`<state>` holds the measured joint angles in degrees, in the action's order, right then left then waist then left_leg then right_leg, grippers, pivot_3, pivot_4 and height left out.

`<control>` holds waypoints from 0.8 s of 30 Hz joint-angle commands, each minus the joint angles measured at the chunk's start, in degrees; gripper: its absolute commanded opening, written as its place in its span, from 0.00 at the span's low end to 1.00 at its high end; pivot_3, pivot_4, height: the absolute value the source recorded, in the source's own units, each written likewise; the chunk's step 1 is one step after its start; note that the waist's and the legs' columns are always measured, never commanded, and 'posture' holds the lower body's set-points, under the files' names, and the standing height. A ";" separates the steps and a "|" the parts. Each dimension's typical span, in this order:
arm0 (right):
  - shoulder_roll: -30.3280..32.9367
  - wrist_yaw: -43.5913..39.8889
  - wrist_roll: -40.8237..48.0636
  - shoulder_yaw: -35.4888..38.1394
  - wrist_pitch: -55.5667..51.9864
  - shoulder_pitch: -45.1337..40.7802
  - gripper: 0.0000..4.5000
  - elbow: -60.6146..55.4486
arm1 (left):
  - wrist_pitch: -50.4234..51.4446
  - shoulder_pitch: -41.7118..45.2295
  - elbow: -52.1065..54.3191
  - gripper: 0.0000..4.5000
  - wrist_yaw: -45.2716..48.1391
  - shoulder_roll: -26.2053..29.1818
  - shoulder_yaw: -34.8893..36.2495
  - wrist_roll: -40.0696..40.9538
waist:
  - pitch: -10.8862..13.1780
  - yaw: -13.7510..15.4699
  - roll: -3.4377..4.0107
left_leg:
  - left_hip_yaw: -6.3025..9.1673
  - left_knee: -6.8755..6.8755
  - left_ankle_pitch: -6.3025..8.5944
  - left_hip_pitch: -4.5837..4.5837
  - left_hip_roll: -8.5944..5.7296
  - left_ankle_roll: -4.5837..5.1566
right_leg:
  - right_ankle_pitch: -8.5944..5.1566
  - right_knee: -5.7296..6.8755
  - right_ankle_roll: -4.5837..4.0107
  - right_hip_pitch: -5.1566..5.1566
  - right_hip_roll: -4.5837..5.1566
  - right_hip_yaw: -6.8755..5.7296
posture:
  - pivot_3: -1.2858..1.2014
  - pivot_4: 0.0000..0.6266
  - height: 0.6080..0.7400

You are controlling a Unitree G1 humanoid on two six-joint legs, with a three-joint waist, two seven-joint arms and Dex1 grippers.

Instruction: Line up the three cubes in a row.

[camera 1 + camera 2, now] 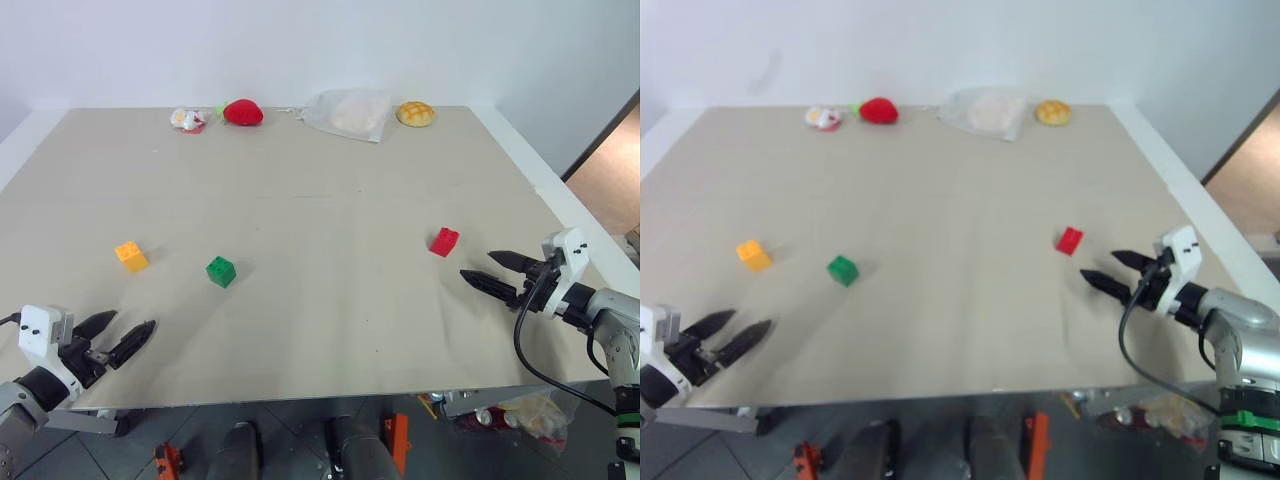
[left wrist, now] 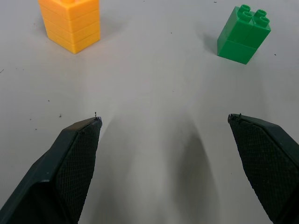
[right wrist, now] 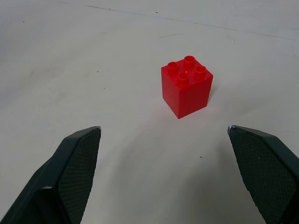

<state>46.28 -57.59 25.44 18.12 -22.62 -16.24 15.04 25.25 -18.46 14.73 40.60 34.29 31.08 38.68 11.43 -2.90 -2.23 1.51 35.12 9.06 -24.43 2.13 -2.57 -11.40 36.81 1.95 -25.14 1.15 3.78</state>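
Three studded cubes stand apart on the beige table (image 1: 320,200). The yellow-orange cube (image 1: 131,256) is at the left, the green cube (image 1: 221,271) a little to its right, and the red cube (image 1: 445,241) far to the right. My left gripper (image 1: 128,337) hovers open near the front left edge, short of the yellow-orange cube (image 2: 70,23) and green cube (image 2: 244,33), holding nothing. My right gripper (image 1: 478,266) is open at the right side, pointing at the red cube (image 3: 187,86), which lies a short way ahead of its fingertips.
Along the far edge lie a small white-and-red toy (image 1: 187,120), a red plush strawberry (image 1: 243,112), a clear plastic bag (image 1: 350,114) and a golden bun (image 1: 416,113). The table's front edge runs just below my left gripper.
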 commanded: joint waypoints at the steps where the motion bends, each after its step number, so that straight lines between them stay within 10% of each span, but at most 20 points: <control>1: 0.68 1.37 -1.94 -0.93 1.40 -1.84 1.00 0.28 | -0.06 0.74 2.43 0.99 0.68 1.37 -0.09 -0.22 | 0.00 0.00 0.00 | 0.00 0.00 0.00 0.00 0.00 0.00 | 0.00 0.00 0.00 0.00 0.00 0.00 | 0.52 0.24 1.00; 24: -3.52 6.86 -13.31 -9.88 10.50 -18.57 1.00 16.75 | 4.62 21.76 15.07 0.99 11.11 9.39 -23.79 0.53 | 0.01 -0.12 0.00 | -0.29 0.25 0.09 0.00 0.02 0.16 | 0.31 0.04 0.50 0.04 -0.15 0.39 | 0.52 0.24 1.00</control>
<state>42.86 -50.96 12.48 8.33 -13.55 -33.36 30.74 31.13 2.47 30.29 50.93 43.72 8.50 40.56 11.44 -3.02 -2.23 1.22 35.36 9.15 -24.41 2.17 -2.41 -11.06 36.87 2.44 -25.09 0.95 4.20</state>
